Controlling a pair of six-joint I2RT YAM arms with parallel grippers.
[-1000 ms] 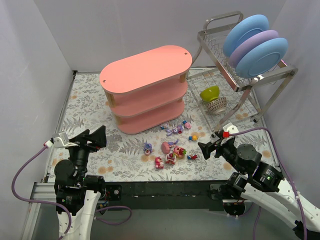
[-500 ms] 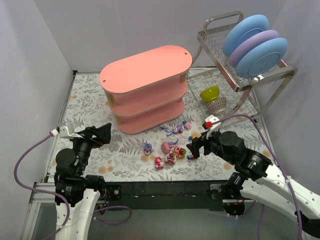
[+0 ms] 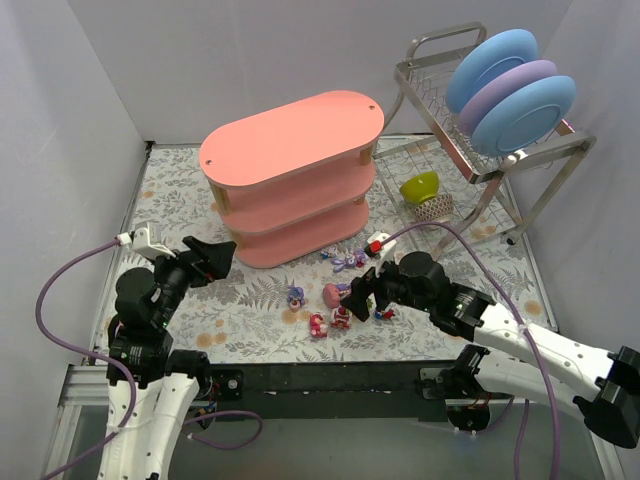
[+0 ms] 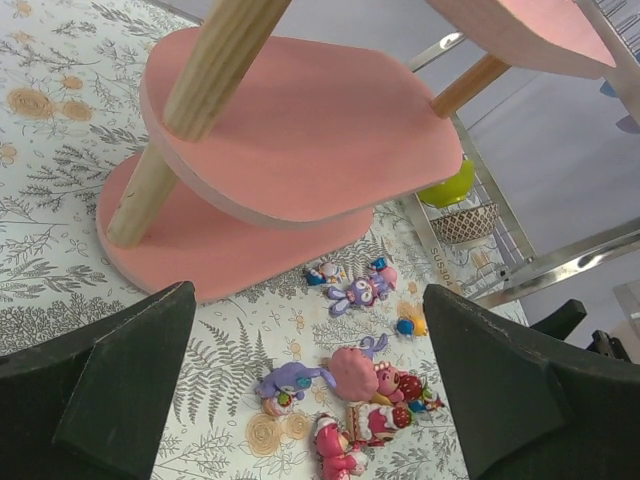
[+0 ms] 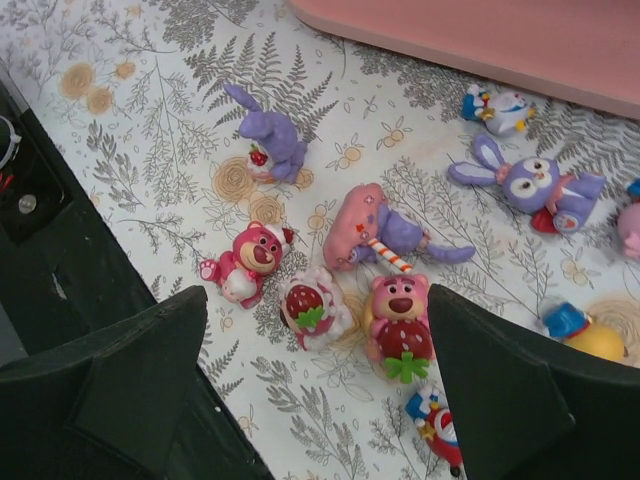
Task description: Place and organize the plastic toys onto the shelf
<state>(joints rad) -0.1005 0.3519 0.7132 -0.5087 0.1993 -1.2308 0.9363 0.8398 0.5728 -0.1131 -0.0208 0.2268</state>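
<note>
The salmon-pink three-tier shelf point(image 3: 290, 170) stands at mid-table; its boards and a wooden post fill the top of the left wrist view point(image 4: 290, 130). Several plastic toys point(image 3: 340, 300) lie scattered on the floral mat in front of it. In the right wrist view I see a pink bear with a strawberry point(image 5: 400, 325), a strawberry figure point(image 5: 312, 310), another pink bear point(image 5: 245, 260) and purple rabbits point(image 5: 270, 140). My right gripper point(image 3: 360, 290) hovers open just above these toys point(image 5: 318, 292). My left gripper point(image 3: 215, 258) is open and empty left of the shelf point(image 4: 308, 290).
A metal wire dish rack point(image 3: 470, 150) with blue and purple plates point(image 3: 510, 90) stands at the back right. A green bowl point(image 3: 420, 185) and a patterned bowl point(image 3: 433, 210) sit on its lower tier. The black table edge point(image 3: 330, 375) runs just in front of the toys.
My right arm has swung left and now hangs over the toy cluster. My left gripper has moved forward and right, toward the shelf. The toys have not moved.
</note>
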